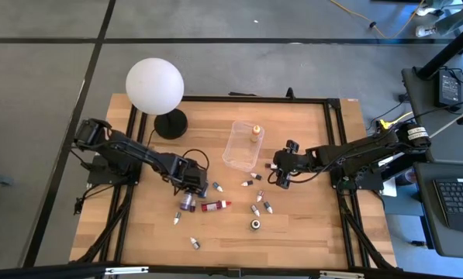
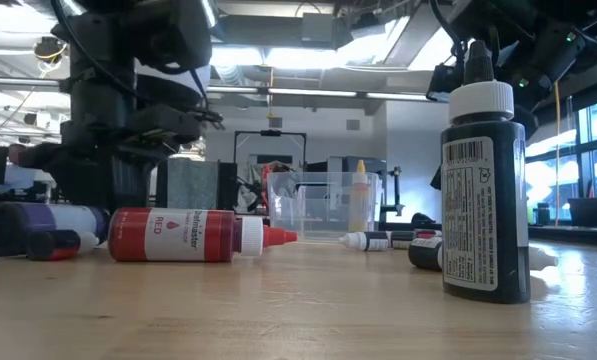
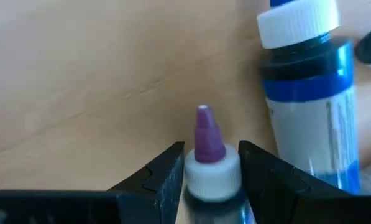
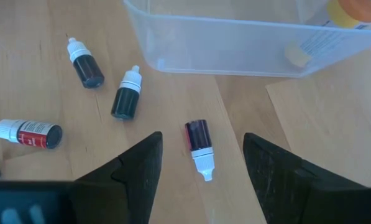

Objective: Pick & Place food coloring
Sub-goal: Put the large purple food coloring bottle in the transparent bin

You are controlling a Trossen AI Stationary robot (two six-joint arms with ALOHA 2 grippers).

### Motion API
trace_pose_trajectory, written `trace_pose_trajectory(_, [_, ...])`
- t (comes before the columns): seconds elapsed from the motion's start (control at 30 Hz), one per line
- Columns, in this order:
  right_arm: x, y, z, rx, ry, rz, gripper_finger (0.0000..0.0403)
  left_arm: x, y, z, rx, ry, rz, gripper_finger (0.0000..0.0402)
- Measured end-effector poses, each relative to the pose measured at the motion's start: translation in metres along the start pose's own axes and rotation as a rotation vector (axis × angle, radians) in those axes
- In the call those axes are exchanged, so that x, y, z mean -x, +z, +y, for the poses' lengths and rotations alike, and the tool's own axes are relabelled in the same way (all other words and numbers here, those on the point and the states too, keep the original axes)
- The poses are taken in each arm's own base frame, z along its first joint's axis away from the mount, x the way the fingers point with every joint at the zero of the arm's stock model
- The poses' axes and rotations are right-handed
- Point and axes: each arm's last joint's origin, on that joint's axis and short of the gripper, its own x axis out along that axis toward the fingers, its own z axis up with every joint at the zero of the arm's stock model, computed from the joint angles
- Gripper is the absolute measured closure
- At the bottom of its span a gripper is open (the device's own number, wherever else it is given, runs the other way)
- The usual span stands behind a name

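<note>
High: left tool (image 1: 188, 188) over purple bottle (image 1: 187, 203) lying on table (image 1: 309, 232) beside red bottle (image 1: 214, 205).
Left wrist: fingers flank its white cap, nearly pinched; can't tell if gripping yet. Light, rigid, slick plastic; take the cap collar.
Right wrist: right tool (image 4: 201, 163) apart, empty, near clear box (image 4: 247, 37).

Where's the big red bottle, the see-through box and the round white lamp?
red bottle (image 2: 173, 235), low view, on its label.
clear box (image 1: 233, 151), high view, on its left wall.
white globe lamp (image 1: 154, 84), high view, on the globe's middle.
</note>
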Motion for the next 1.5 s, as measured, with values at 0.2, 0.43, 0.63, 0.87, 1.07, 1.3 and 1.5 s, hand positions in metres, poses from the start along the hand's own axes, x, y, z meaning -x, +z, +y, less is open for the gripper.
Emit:
trace_pose_trajectory(0.2, [0.000,0.000,0.000,0.001,-0.001,0.002,0.0176,-0.006,0.000,-0.001,-0.017,0.018,0.021,0.0257])
trace_pose_trajectory(0.43, [0.000,0.000,0.000,0.003,-0.001,0.001,0.0176,-0.002,0.000,0.000,-0.038,0.003,0.015,0.0282])
trace_pose_trajectory(0.63, [0.000,0.000,0.000,0.004,-0.001,0.001,0.0176,-0.002,0.000,0.000,-0.088,0.003,0.015,0.0273])
trace_pose_trajectory(0.87, [0.000,0.000,0.000,0.010,-0.001,0.000,0.0176,0.003,0.001,-0.002,-0.140,-0.015,-0.005,0.0283])
trace_pose_trajectory(1.07, [0.000,0.000,0.000,0.029,-0.001,-0.001,0.0176,0.022,0.005,-0.013,-0.201,-0.077,-0.086,0.0281])
trace_pose_trajectory(1.3, [0.000,0.001,0.000,0.026,0.003,-0.014,0.0176,0.062,0.015,-0.023,-0.268,-0.186,-0.273,0.0281])
trace_pose_trajectory(1.5, [0.000,0.004,0.001,0.031,0.008,-0.039,0.0176,0.098,0.026,-0.037,-0.400,-0.340,-0.567,0.0276])
